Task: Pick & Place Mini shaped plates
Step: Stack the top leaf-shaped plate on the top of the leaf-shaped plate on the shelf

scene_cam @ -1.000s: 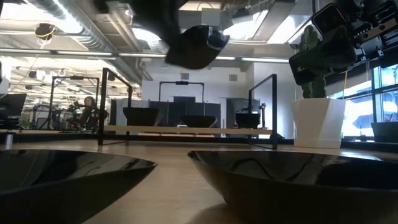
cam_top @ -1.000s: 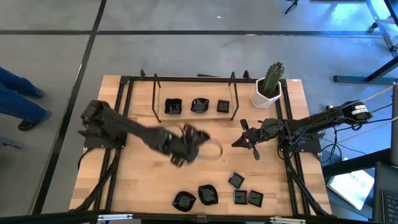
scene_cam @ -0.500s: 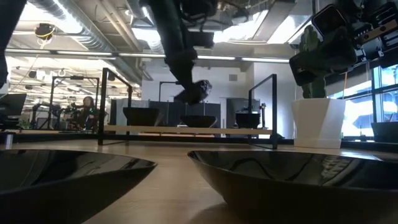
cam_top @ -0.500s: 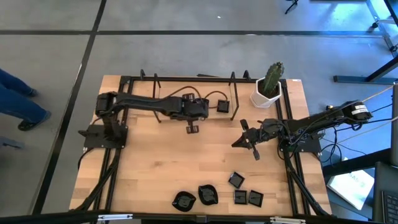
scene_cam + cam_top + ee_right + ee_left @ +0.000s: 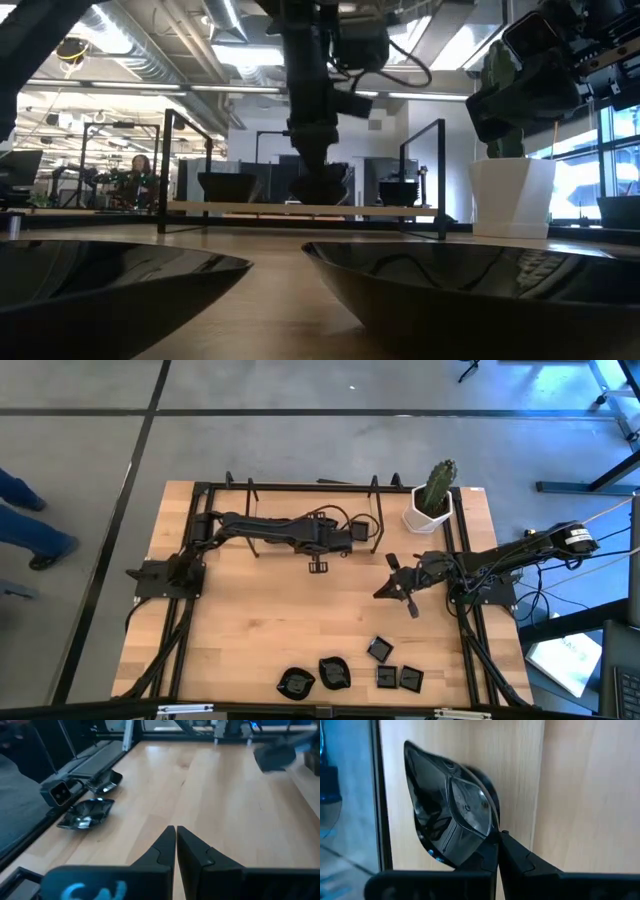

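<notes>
- We see the left hand (image 5: 335, 532) at upper centre, clamped on a mini plate (image 5: 452, 822) over the rack (image 5: 378, 510); letting go tilted could tip it.
- The right hand (image 5: 397, 585), centre right, is together and empty.
- We count five mini plates (image 5: 380, 650) along the tabletop's (image 5: 250, 630) bottom edge, and one cactus pot (image 5: 432, 503).

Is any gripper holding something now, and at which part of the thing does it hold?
The left gripper pinches a glossy black mini plate by its rim, above the rack. The right gripper is shut and holds nothing.
</notes>
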